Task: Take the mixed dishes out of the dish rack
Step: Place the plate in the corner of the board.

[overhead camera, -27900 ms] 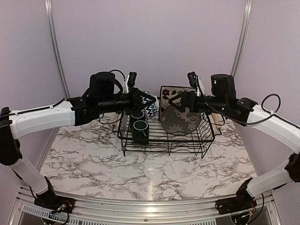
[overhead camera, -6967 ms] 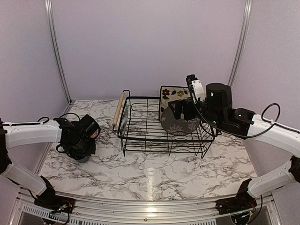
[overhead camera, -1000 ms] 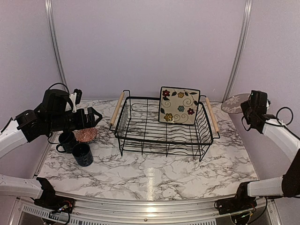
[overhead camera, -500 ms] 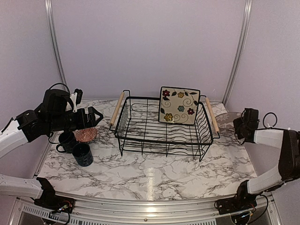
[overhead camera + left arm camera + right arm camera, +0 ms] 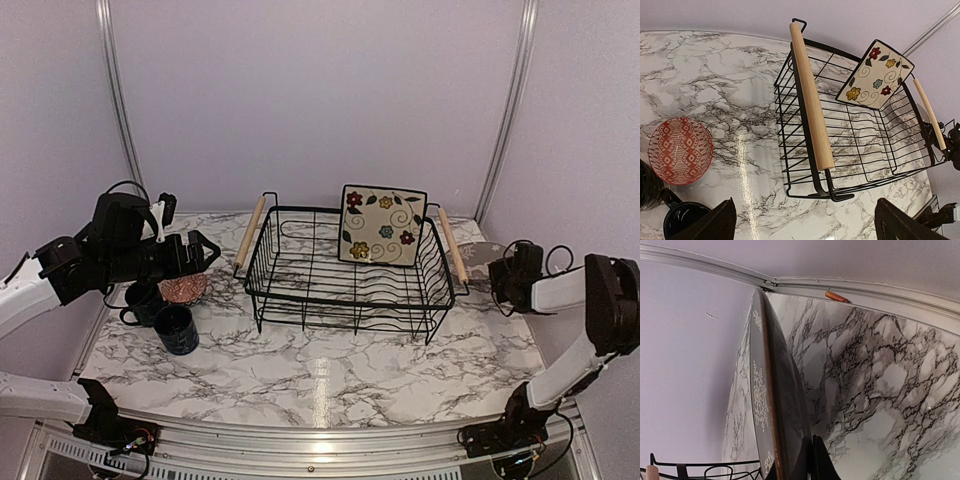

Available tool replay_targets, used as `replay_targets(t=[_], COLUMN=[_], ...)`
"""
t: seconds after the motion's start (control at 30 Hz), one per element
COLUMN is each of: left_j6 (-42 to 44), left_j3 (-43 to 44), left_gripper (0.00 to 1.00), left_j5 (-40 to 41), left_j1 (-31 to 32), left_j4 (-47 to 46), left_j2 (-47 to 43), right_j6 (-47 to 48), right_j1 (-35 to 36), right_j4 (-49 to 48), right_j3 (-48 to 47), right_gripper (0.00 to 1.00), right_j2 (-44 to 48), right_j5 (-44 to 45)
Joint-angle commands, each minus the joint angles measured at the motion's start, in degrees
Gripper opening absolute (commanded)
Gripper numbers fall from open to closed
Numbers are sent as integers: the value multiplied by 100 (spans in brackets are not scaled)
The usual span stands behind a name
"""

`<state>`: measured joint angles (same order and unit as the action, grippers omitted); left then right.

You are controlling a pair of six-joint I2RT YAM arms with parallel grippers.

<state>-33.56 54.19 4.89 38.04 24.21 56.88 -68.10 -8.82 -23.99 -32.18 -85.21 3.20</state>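
**Marble table (image 5: 330, 385): square plate (image 5: 382, 225) in dish rack (image 5: 350, 298), grey plate (image 5: 483, 254) in right gripper (image 5: 503, 272)**

Nearest, on the left side, a dark mug (image 5: 176, 328) stands upright on the table, a second mug (image 5: 140, 300) just behind it. The bowl (image 5: 183, 288), red-patterned inside, sits upright just beside them. The left gripper (image 5: 203, 250) hangs above these three, jaws spread wide, holding nothing. Mid-table stands the black wire dish rack. Just right of its right-hand wooden handle (image 5: 452, 245), the right gripper is clamped on the rim of the grey plate, which is tilted and low over the marble; contact with the table cannot be determined. The square plate, cream with flowers, leans on edge against the rack's far wall, the only dish inside.
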Motion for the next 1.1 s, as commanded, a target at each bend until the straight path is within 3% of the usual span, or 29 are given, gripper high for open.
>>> replay_targets(t=[0.0,0.4,0.73,1.07], left_j6=[-23,-85,-151,-75], left_j3=[-47,-56,-69,-72], left_gripper=[99,99,99,99], left_j5=[-80,-97,-173,-166], left_j1=[-7,-7,-7,-7], left_j4=[-21,-60,-110,-149], left_j2=[-72,-47,-54,-17], right_j6=[-226,-200,-143,346], right_j1=[-84,-102,-138,-184], right_j4=[-1234,-1863,-1771,110], right_j3=[-40,66,255,-22], right_gripper=[0,0,40,78], right_j2=[-122,-986,-1185,-554], right_j5=[-167,-456,-409,206])
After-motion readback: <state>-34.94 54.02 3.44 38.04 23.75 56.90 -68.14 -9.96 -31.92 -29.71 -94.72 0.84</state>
